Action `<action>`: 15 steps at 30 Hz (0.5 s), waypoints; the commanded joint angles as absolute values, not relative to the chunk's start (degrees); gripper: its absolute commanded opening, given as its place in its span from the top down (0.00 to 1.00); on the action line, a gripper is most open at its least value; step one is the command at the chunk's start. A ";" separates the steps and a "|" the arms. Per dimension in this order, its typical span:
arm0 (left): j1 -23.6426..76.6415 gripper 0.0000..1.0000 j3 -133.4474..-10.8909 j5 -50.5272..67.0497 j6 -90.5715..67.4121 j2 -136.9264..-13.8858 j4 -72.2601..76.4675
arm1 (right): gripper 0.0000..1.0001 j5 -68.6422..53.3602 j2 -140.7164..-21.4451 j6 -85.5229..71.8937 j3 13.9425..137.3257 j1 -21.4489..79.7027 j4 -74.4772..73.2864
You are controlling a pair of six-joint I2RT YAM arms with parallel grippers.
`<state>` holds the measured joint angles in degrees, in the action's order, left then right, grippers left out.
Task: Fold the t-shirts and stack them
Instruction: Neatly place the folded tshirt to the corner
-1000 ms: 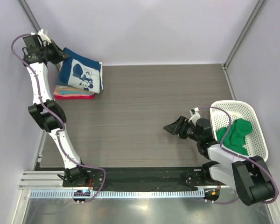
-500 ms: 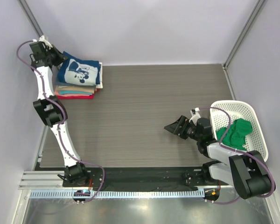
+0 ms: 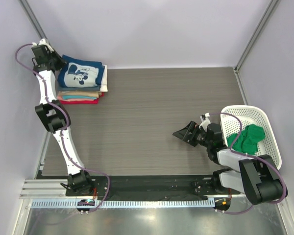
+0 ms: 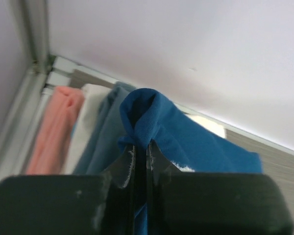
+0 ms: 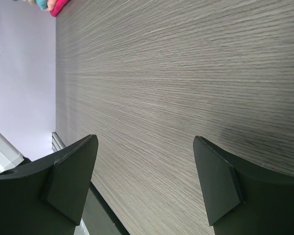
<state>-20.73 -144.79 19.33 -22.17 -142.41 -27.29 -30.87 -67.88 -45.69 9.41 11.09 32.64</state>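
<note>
The left hand (image 4: 141,152) pinches a folded edge of the soft, floppy navy t-shirt (image 4: 186,142) on the stack (image 3: 78,97). The right hand (image 5: 144,147) is open, holding nothing. Edges probably grip best.

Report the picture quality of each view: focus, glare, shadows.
Top external: sharp and evenly lit, with glare on the metal rail at the near edge. Left wrist: the left gripper and the navy t-shirt it pinches are soft, the stack behind blurrier. Right wrist: table grain crisp, the open right gripper dark, faint shadow beside it.
</note>
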 commanded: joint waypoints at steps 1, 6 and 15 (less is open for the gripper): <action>-21.97 0.83 -143.09 10.11 -17.59 -137.12 -26.02 | 0.15 -31.82 -67.85 -45.97 10.28 10.63 36.39; -21.97 0.18 -138.09 11.69 -18.72 -132.72 -25.22 | 0.16 -31.99 -67.50 -46.05 9.93 10.46 36.65; -17.41 0.15 -129.31 2.66 -18.02 -120.70 -30.23 | 0.16 -32.43 -66.88 -46.41 9.32 10.55 37.88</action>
<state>-20.18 -131.96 7.53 -19.18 -129.64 -29.91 -31.51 -67.88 -46.17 9.41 10.76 33.67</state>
